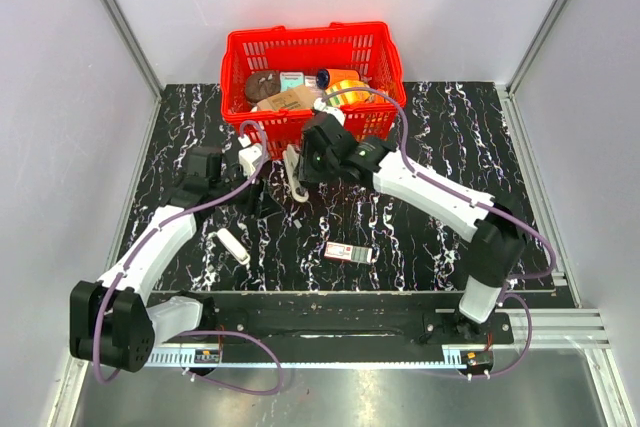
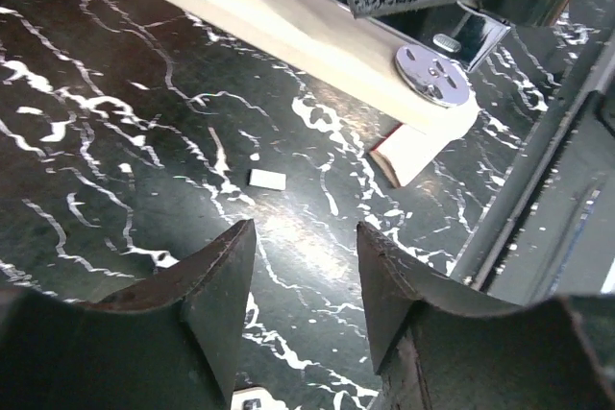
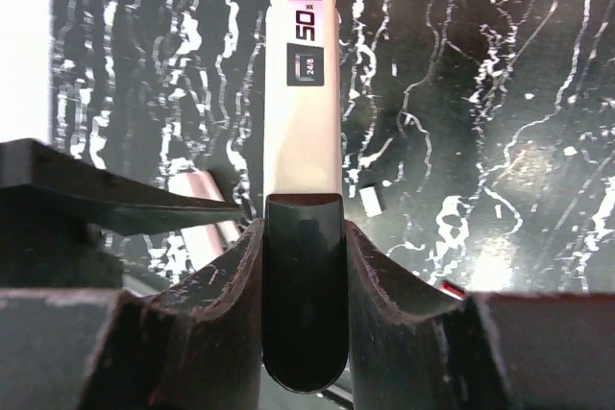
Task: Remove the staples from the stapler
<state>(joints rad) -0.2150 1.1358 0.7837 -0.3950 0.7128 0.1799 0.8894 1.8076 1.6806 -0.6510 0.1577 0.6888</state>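
Observation:
The off-white stapler is held off the table in front of the red basket. My right gripper is shut on its dark front end; in the right wrist view the stapler runs straight out from between the fingers of the gripper. My left gripper is open and empty, low over the table just left of and below the stapler. The stapler's underside with its round metal plate shows above my left gripper. A tiny pale-grey strip, seemingly the staples, lies on the table; it also shows in the right wrist view.
The red basket with several items stands at the back centre. A plain white oblong piece lies front left. A small red-and-white box lies front centre. Grey walls bound the black marbled table.

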